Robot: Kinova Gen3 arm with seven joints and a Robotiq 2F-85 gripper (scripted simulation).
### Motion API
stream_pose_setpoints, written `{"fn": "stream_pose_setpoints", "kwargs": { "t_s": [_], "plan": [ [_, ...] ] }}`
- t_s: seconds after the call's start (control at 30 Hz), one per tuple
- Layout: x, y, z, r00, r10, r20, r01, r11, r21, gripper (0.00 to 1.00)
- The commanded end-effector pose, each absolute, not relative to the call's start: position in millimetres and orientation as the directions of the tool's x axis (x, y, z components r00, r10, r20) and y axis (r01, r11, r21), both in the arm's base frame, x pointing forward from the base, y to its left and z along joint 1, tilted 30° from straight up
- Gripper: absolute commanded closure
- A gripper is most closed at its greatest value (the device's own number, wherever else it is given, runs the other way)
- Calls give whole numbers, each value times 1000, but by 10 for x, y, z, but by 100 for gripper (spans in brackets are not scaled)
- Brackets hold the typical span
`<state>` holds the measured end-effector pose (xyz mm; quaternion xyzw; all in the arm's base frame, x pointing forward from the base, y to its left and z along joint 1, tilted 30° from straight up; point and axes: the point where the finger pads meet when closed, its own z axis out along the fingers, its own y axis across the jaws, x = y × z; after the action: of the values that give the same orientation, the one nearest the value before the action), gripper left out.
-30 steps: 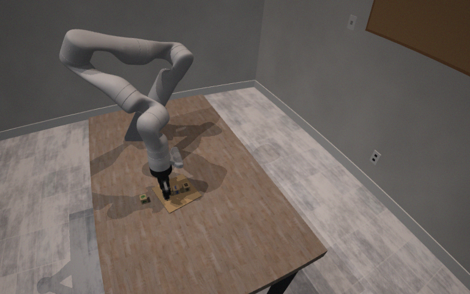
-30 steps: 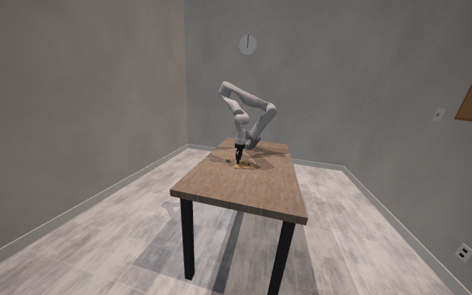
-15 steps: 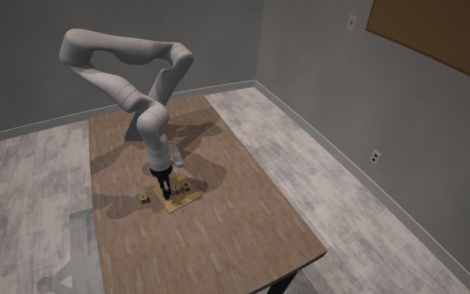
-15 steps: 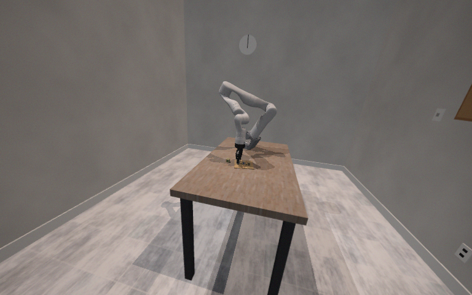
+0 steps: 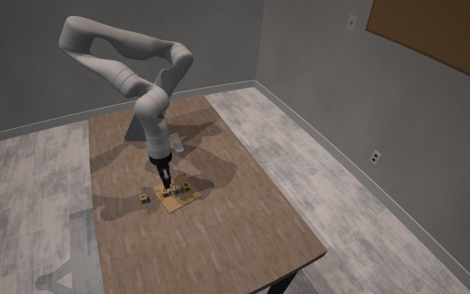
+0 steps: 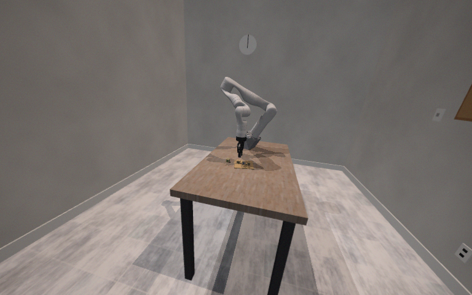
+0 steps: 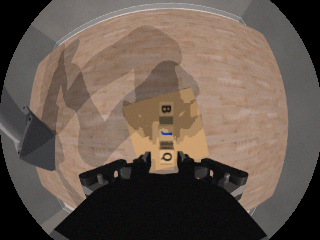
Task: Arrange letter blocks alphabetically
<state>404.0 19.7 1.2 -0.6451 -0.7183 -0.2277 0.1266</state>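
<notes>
Three letters are down on your mat (image 5: pixel 171 206) (image 6: pixel 237 167) (image 7: pixel 200 145), judging by the top view: the Q block (image 5: pixel 166 193) (image 6: pixel 238 162) (image 7: pixel 166 158) just under your gripper (image 5: pixel 166 185) (image 6: pixel 239 155) (image 7: pixel 164 157), then the J block (image 5: pixel 175 189) (image 6: pixel 243 163) (image 7: pixel 166 133), then the B block (image 5: pixel 186 187) (image 6: pixel 248 164) (image 7: pixel 166 109). Your green-lettered block (image 5: pixel 144 198) (image 6: pixel 227 160) sits off the mat, out past the Q side of your hand.

Exterior view, you've got the fingertips above the Q, pinching nothing.

Wrist view, your fingers are partly spread either side of the Q, with J and B ahead in a pretty straight row. Reads B-J-Q from the base, upright imo. So you're at the let-go-and-leave step; I'd go straight up, no sideways drift, or you'll nudge Q.
</notes>
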Motion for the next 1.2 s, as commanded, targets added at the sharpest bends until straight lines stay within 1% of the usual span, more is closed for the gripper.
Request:
{"fn": "stream_pose_setpoints", "kwargs": {
  "t_s": [0.0, 0.4, 0.43, 1.17],
  "plan": [
    [4063, 41, 138, -125, 878, 462, 984, 49, 174, 59],
    [4038, -49, 303, -125, 878, 462, 984, 49, 174, 59],
    [4038, -49, 303, -125, 878, 462, 984, 49, 174, 0],
    [4038, -50, 305, -125, 878, 462, 984, 49, 174, 0]
  ]
}}
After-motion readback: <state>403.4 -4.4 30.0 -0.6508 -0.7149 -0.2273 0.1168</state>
